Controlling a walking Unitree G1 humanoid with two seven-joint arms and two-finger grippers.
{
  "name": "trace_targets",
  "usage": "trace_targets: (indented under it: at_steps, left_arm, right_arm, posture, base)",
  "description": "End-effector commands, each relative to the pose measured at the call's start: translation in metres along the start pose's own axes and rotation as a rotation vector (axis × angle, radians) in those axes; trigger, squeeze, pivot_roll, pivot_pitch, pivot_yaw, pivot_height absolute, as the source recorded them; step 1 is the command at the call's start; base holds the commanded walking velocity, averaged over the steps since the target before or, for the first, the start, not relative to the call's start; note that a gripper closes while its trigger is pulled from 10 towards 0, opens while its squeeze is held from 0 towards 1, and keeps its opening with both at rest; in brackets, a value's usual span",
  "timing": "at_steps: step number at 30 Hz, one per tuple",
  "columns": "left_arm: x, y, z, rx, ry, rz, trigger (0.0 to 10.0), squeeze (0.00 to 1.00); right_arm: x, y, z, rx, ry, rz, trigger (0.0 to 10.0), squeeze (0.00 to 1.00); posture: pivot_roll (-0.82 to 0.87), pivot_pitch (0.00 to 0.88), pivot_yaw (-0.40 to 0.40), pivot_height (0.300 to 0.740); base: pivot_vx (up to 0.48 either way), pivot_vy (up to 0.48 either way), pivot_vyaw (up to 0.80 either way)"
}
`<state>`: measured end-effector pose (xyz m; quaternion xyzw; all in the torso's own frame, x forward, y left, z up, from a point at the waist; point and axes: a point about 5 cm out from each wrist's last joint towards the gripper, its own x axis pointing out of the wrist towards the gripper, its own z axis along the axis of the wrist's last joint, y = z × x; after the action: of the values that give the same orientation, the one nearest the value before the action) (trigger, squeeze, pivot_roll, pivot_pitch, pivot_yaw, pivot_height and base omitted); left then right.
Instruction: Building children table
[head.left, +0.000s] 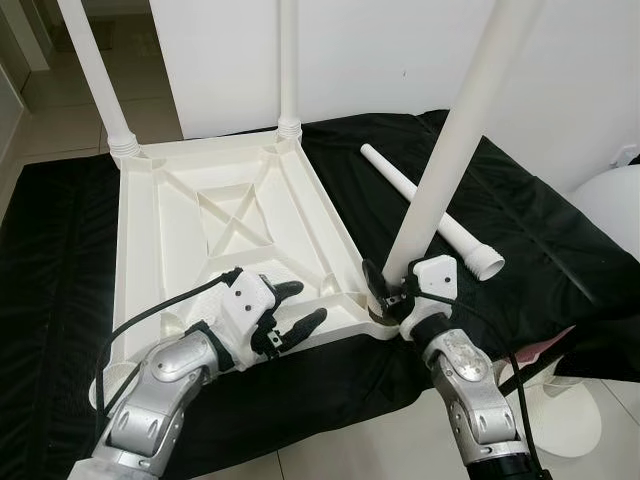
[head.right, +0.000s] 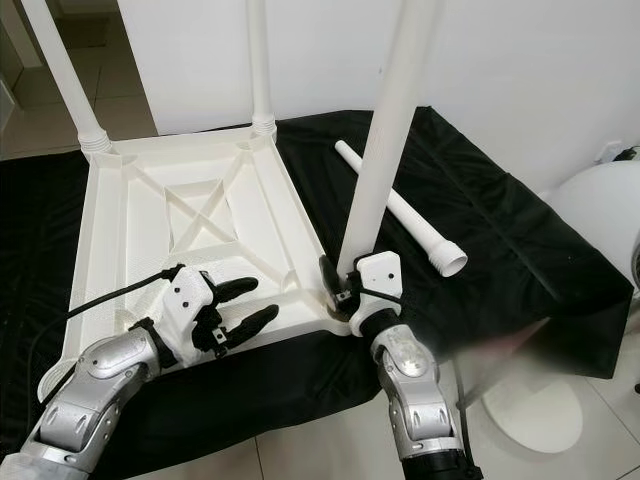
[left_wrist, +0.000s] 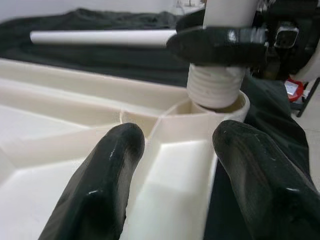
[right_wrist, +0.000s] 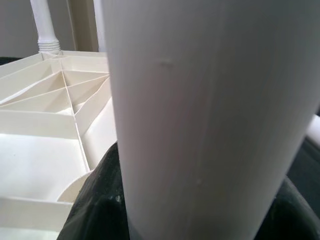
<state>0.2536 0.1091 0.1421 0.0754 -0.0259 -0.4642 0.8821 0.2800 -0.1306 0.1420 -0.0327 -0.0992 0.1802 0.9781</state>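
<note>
Right claw clamped round table leg above corner socket; left claw apart over tabletop.

My 2 head eyes look down on the upturned table; my wrist cameras sit close, both sharing its corner leg

Arms: two, silver metal, jointed and ribbed.
Wrists: white housings joined to the silver by black collars.
Left gripper: two long, glossy black fingers with rounded tips.
Right gripper: the same black fingers.
Cables: black, one looping off each forearm up to its wrist housing.
</note>
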Motion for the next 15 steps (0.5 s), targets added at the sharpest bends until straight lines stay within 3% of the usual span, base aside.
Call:
trace_targets:
  at_steps: [1, 8, 15]
  left_arm:
    - [-0.003, -0.006, 0.003, -0.006, -0.004, -0.092, 10.0, 0.0]
    - [-0.01, -0.01, 0.002, -0.02, 0.022, -0.114, 10.0, 0.0]
    - [-0.007, -0.007, 0.003, -0.021, 0.028, -0.1, 10.0, 0.0]
  right_arm:
    - [-0.008, -0.001, -0.016, 0.003, 0.072, 0.007, 10.0, 0.0]
    - [-0.021, 0.007, -0.024, -0.083, 0.083, 0.139, 10.0, 0.0]
    - [-0.024, 0.003, -0.032, -0.141, 0.104, 0.19, 10.0, 0.0]
  posture:
    - [-0.02, 0.051, -0.017, 0.74]
    - [-0.01, 0.057, -0.018, 0.74]
    - [-0.02, 0.06, -0.017, 0.74]
  base:
    - [0.0, 0.0, 0.0]
    - [0.0, 0.0, 0.0]
    - [0.0, 0.0, 0.0]
